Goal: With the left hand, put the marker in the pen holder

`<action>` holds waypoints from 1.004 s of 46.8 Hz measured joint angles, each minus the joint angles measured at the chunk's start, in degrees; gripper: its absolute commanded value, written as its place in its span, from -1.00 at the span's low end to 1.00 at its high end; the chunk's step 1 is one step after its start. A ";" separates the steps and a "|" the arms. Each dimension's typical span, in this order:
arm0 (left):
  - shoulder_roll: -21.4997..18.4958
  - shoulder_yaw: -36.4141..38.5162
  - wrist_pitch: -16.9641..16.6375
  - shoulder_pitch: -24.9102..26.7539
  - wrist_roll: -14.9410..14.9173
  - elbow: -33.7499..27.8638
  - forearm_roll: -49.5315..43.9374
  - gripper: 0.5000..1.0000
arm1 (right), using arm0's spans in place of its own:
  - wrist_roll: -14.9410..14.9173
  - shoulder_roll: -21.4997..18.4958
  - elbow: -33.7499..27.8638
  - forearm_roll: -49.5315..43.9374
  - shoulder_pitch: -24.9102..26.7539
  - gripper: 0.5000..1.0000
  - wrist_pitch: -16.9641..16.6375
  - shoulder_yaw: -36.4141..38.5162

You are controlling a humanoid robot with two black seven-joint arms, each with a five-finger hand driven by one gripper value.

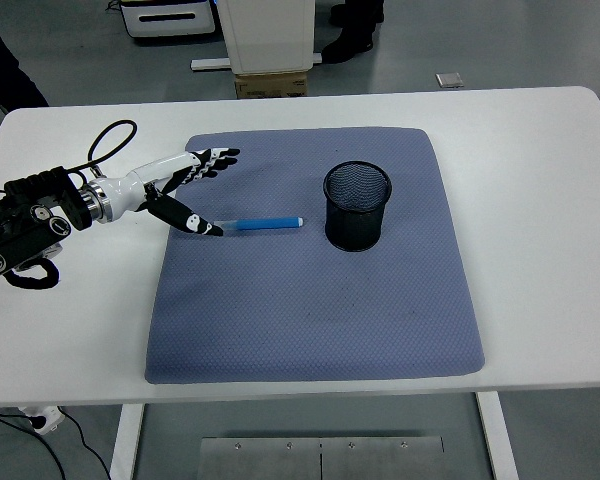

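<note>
Approach step: left hand (pixel 185 190) at marker (pixel 261 224), nothing gripped.

Hand sits at left centre of the frame, fingers spread and extended over the mat (pixel 310 330); thumb tip lies at or just beside the marker's pale left end, contact cannot be confirmed. Marker is a slim blue cylinder lying flat on the mat, left of centre, pointing toward the holder (pixel 358 206). Mat is a grey-blue rectangular pad with a fine dimpled texture and rounded corners. Holder is a black mesh cylinder, upright, open-topped, near the marker's right tip but apart from it. Next move likely requires closing fingers round the barrel, lifting, tilting the marker upright, and releasing above the rim.
</note>
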State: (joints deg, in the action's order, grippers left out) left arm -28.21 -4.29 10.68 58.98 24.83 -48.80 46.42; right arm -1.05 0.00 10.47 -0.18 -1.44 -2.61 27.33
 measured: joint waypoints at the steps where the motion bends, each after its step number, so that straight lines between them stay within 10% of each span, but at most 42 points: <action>1: 0.00 0.48 -0.16 0.28 -0.01 -0.12 0.00 1.00 | 0.00 0.00 0.00 0.00 0.01 1.00 0.00 0.00; 47: 6.34 15.29 -7.43 9.90 -5.12 -1.72 8.08 1.00 | 0.00 0.00 -0.01 0.00 0.01 1.00 -0.02 0.00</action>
State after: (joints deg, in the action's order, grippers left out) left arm -21.88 11.00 3.24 68.88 19.71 -50.53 54.49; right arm -1.05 0.00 10.46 -0.18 -1.43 -2.63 27.33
